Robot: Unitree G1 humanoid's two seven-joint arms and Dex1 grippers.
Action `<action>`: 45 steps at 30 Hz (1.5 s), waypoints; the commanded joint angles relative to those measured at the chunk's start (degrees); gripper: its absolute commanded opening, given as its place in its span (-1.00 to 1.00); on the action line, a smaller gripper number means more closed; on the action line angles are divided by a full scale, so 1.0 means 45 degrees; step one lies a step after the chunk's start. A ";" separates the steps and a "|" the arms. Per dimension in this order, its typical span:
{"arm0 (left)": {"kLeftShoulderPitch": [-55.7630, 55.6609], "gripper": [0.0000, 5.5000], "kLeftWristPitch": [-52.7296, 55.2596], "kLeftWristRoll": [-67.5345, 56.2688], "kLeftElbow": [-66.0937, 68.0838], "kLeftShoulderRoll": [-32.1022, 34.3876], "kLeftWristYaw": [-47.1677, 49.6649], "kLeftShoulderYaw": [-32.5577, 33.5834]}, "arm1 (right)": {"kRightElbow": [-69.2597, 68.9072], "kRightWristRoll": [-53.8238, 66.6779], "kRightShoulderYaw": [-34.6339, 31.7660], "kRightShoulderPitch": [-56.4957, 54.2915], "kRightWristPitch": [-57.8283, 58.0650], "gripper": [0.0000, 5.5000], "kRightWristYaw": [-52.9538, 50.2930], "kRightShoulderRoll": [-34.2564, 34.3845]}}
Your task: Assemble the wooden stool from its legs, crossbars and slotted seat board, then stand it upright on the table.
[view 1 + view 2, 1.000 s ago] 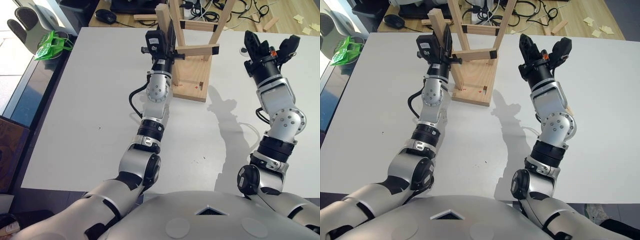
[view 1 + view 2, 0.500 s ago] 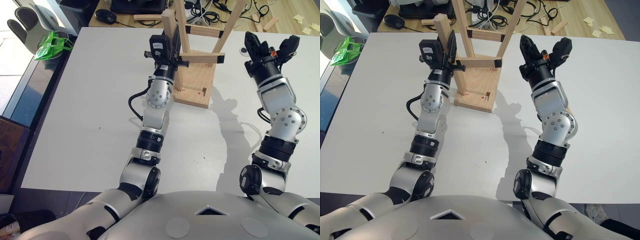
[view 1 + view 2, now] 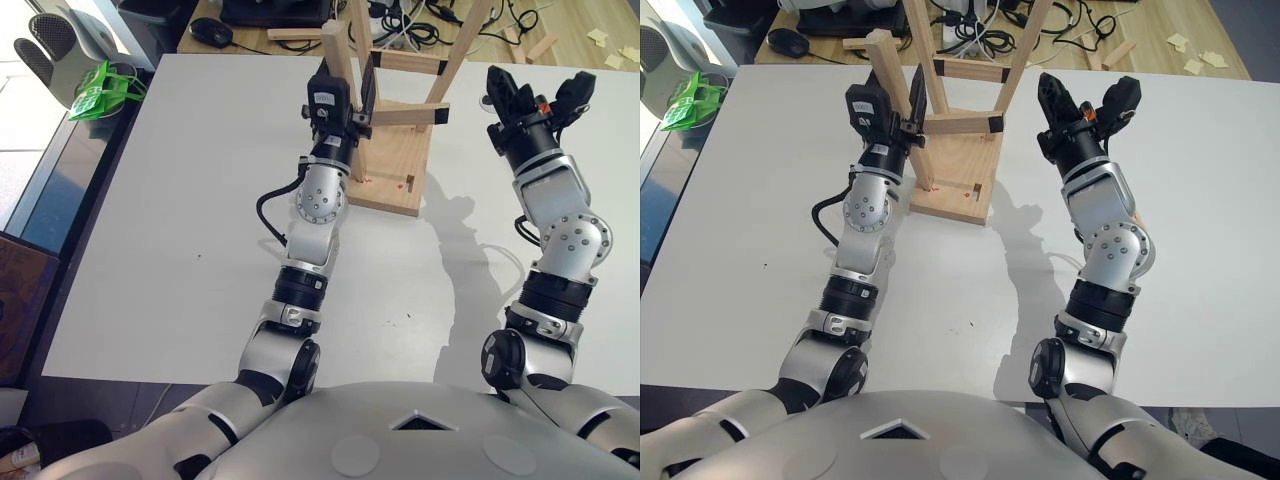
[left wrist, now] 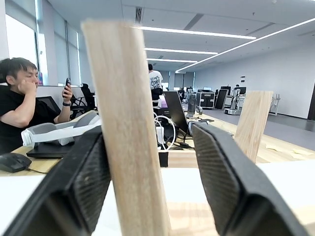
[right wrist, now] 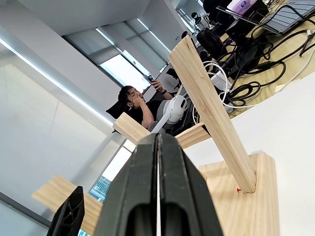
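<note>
Assembly is looking one leg short of done, by my judgement: the stool (image 3: 395,175) is sitting upside down in the upper middle of the frame, its seat board (image 3: 952,192) lying on the table (image 3: 180,200) and its legs pointing up, with a crossbar (image 3: 405,115) bridging two of them. What is remaining, I judge, is fitting the last leg, then turning the stool over so that it is standing on its legs. The left gripper (image 3: 355,95) is reaching in at the stool's left side and is bracketing the near leg (image 4: 128,128) with its jaws apart rather than clamped. The right gripper (image 3: 537,95) is hovering at the upper right of the frame, just beside the stool but not touching it, shut and holding nothing. The left wrist view is settling what the eye views are leaving unclear: the leg is resting against one dark pad (image 4: 83,182) while a strip of daylight is separating it from the other. The right wrist view is adding a low look at another leg (image 5: 211,113) entering the seat board at a slant. The eye views are giving the overall layout and the spacing of the two arms.
</note>
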 commanded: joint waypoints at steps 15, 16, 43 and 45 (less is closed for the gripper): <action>0.0328 0.28 0.0987 -0.0064 -0.1360 0.0179 -0.0288 0.0012 | 0.0317 0.0054 0.0222 0.0022 0.0122 -1.00 0.0090 -0.0279; 0.0388 0.21 0.1022 -0.0095 -0.1469 0.0182 -0.0340 -0.0004 | 0.0341 0.0046 0.0230 0.0012 0.0117 -1.00 0.0097 -0.0293; -0.0943 -0.28 0.8409 -0.0140 -0.6565 0.3835 -0.1681 0.2349 | -0.0745 0.0436 0.0224 0.0828 0.0105 -1.00 -0.0444 0.0132; -0.0433 -0.17 1.1187 -0.0379 -0.6113 0.4716 -0.2354 0.2562 | -0.1176 0.0418 0.0344 0.1222 -0.0089 -1.00 -0.0553 0.0453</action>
